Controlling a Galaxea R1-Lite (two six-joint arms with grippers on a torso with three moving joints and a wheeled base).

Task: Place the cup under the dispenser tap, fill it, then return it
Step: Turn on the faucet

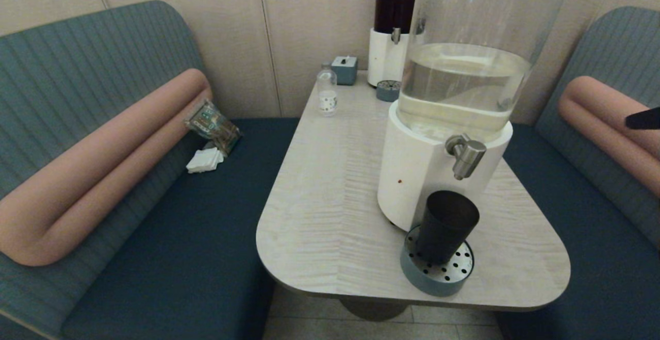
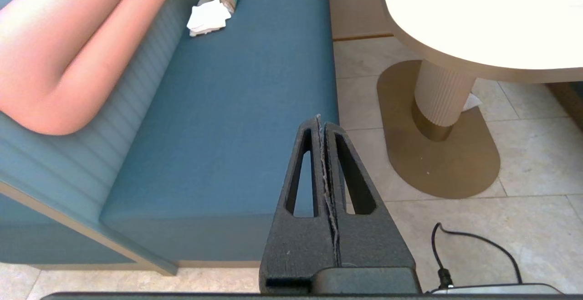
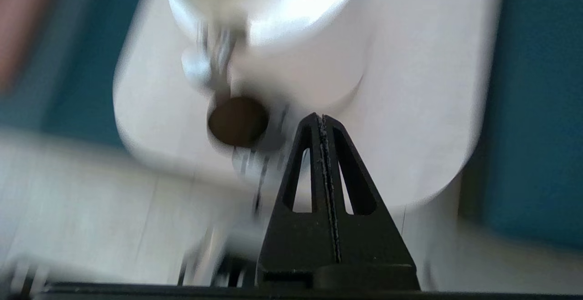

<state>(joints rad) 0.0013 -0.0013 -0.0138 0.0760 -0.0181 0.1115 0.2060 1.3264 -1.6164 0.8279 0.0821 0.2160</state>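
The cup (image 1: 446, 226) sits on the perforated drip tray (image 1: 437, 274), right below the dispenser tap (image 1: 465, 155) on the table (image 1: 330, 211). Right gripper (image 3: 322, 117) is up off to the side with its fingers pressed together, holding nothing; left gripper (image 2: 320, 118) is parked by the bench, also pressed together. Cup looks empty, though it's hard to tell. Risk: a clumsy approach knocks it off the tray.

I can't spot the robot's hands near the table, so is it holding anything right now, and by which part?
Nothing is held. Both tools, left and right, are shut on nothing. The cup stands free on the drip tray under the dispenser tap.
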